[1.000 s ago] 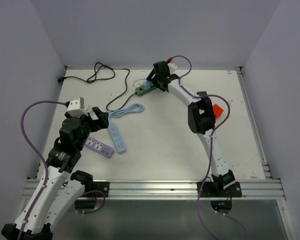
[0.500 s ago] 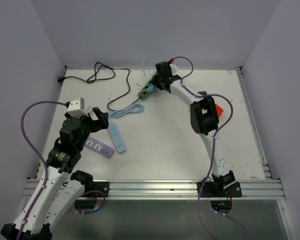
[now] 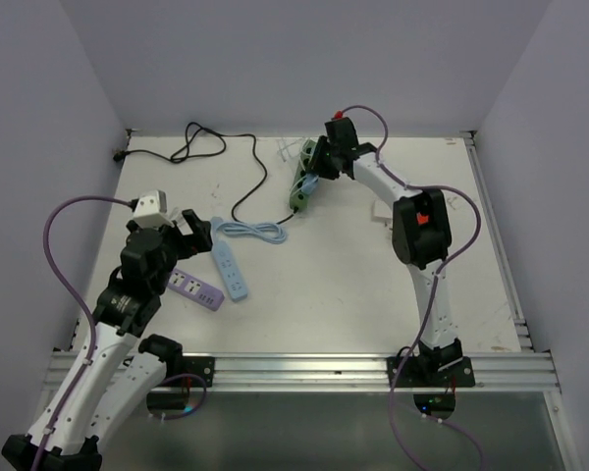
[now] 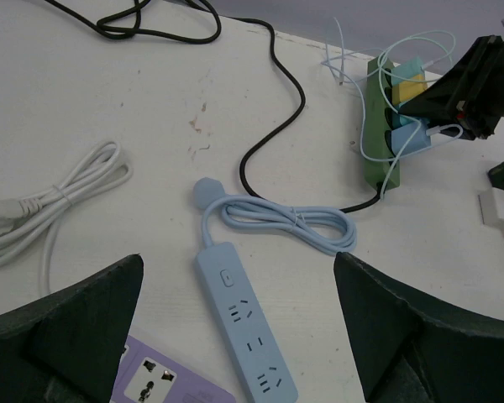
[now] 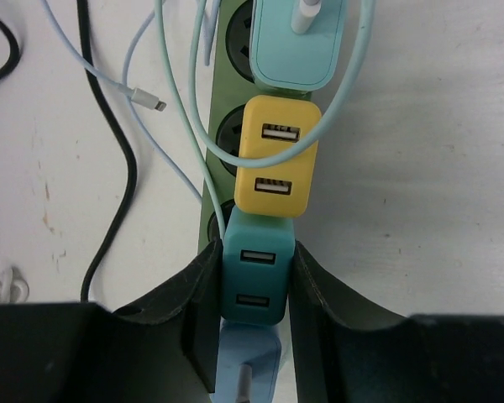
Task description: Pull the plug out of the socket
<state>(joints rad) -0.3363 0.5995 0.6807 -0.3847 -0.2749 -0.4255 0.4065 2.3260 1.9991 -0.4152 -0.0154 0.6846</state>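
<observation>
At the far middle of the table (image 3: 324,285): the socket (image 3: 300,191), a dark green strip lying almost lengthwise away from the arms, with its black cord (image 4: 302,92) trailing off toward the far left corner. Clenched on a teal plug (image 5: 252,281) with the right gripper (image 5: 252,294), one finger pressed to each side. Seated in the strip's row right against a yellow plug (image 5: 277,168), with a paler plug (image 5: 299,42) beyond and thin pale cables (image 5: 181,92) looped over them. Well apart at the near left: the left gripper (image 3: 193,228), spread wide and grasping nothing, above a light blue strip (image 4: 244,336) and a purple strip (image 4: 164,390). Near those, a coiled white cord (image 4: 50,197).
</observation>
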